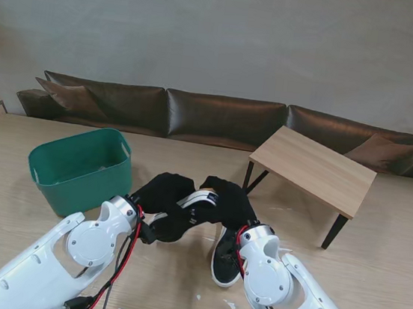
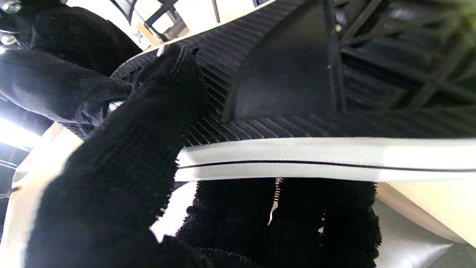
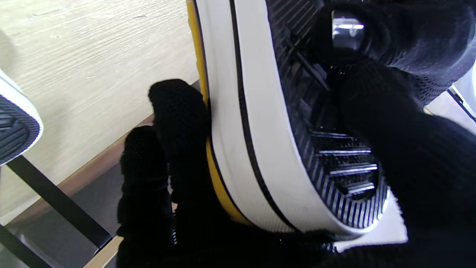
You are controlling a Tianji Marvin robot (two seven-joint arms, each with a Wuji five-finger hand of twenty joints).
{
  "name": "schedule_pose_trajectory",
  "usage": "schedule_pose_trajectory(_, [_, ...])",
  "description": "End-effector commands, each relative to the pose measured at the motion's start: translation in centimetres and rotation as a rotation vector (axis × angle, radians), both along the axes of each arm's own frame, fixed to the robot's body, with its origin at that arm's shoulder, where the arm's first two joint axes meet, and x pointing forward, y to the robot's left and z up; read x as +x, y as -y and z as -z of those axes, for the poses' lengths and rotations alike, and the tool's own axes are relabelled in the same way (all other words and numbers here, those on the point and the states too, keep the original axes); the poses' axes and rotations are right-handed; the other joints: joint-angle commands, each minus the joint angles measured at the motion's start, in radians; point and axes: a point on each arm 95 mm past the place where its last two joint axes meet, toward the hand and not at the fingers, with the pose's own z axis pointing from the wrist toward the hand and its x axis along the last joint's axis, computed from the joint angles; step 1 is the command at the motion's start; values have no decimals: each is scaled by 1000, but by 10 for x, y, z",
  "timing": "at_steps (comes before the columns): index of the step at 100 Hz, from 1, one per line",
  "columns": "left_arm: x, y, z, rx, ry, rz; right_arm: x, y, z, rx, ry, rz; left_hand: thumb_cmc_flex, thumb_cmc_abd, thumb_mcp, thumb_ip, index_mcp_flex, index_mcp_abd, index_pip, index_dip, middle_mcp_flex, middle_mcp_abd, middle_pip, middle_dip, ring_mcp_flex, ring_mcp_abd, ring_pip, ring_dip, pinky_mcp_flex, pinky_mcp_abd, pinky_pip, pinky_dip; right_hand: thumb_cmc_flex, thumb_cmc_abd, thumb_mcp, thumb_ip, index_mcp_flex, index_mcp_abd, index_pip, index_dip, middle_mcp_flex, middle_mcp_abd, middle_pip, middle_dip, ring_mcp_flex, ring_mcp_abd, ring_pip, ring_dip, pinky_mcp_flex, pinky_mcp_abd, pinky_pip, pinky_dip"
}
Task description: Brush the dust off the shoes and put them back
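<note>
A black shoe with a white sole edge [image 1: 199,200] is held up over the table between my two black-gloved hands. My left hand [image 1: 158,194] grips one end, its fingers [image 2: 122,160] wrapped over the ribbed black sole [image 2: 297,85]. My right hand [image 1: 229,201] grips the other end, with fingers [image 3: 178,123] along the white sole band [image 3: 253,130] and yellow lining. The second black shoe [image 1: 225,261] lies on the table nearer to me, just left of my right wrist; its toe [image 3: 15,130] shows in the right wrist view. No brush is visible.
A green plastic bin [image 1: 76,172] stands on the table to the left. A small wooden side table [image 1: 314,168] with black legs stands to the right, farther off. A dark leather sofa [image 1: 218,118] runs along the wall. White specks [image 1: 229,304] lie near my right forearm.
</note>
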Motion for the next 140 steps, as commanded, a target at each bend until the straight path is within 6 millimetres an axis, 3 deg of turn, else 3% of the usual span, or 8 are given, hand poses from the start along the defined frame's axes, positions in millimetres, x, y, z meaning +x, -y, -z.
schedule_pose_trajectory(1, [4,2,-10,-13,16,-15,-6,-13,4,-7,-14,-48,174,190,147,87,1,-98,97,66,-5,-25,6,15,-4,-24,131,68,-15,-18,41,30,154,32,165,35,136,-100,204,-54,116,-76,77,63,127,-118,179,53,264,-43,80,-23])
schedule_pose_trajectory(20, [5,-4,-9,-8,12,-63,0,-20,5,-37,1,-35,154,222,110,76,-3,-78,4,-11,-69,13,-30,14,-105,5,118,55,-112,16,-10,42,164,27,228,44,74,-83,380,-190,116,-67,91,122,133,-163,328,138,367,-51,112,4])
schedule_pose_trajectory(28, [4,-8,-9,-14,1,-79,4,-22,5,-52,14,-17,115,236,53,80,-17,-55,-195,-87,-178,47,10,-140,-196,38,44,-14,-203,39,-121,48,168,19,238,44,62,-74,400,-187,114,-62,93,128,134,-173,343,147,387,-48,110,7])
schedule_pose_trajectory(34, [3,-11,-8,-20,-5,-93,8,-22,4,-72,31,-4,67,253,37,78,-36,-33,-371,-117,-252,60,7,-391,-275,54,-36,-68,-271,49,-210,40,169,17,244,43,58,-73,408,-184,113,-64,94,132,134,-183,353,154,402,-49,107,10])
schedule_pose_trajectory(38, [2,-14,-8,-25,-14,-103,10,-22,4,-86,43,6,17,275,69,76,-33,-16,-484,-118,-286,73,-16,-436,-324,67,-81,-97,-310,51,-261,33,168,14,248,42,56,-72,412,-182,115,-63,94,133,134,-189,360,159,411,-49,105,11])
schedule_pose_trajectory(51, [-2,-26,-10,-49,-38,-138,15,-22,2,-110,56,23,-92,352,106,131,-75,14,-690,-212,-388,111,-95,-538,-458,102,-219,-202,-396,44,-436,-12,167,6,257,49,60,-63,419,-181,124,-63,91,131,134,-193,366,166,425,-43,93,14])
schedule_pose_trajectory(70, [-6,-46,-15,-69,-16,-207,19,-22,2,-147,83,26,-122,380,54,130,-128,4,-753,-268,-458,115,-130,-603,-547,109,-306,-276,-436,39,-591,-42,166,5,258,50,58,-65,419,-182,126,-63,88,129,134,-195,365,168,432,-41,82,16])
schedule_pose_trajectory(140, [-21,-71,-8,-78,-17,-297,62,-37,-20,-444,318,76,-105,444,-1,138,-84,23,-722,-259,-435,138,-111,-588,-526,109,-271,-249,-435,54,-653,5,159,37,243,41,24,-82,435,-166,97,-84,101,127,135,-210,332,161,417,-67,59,31])
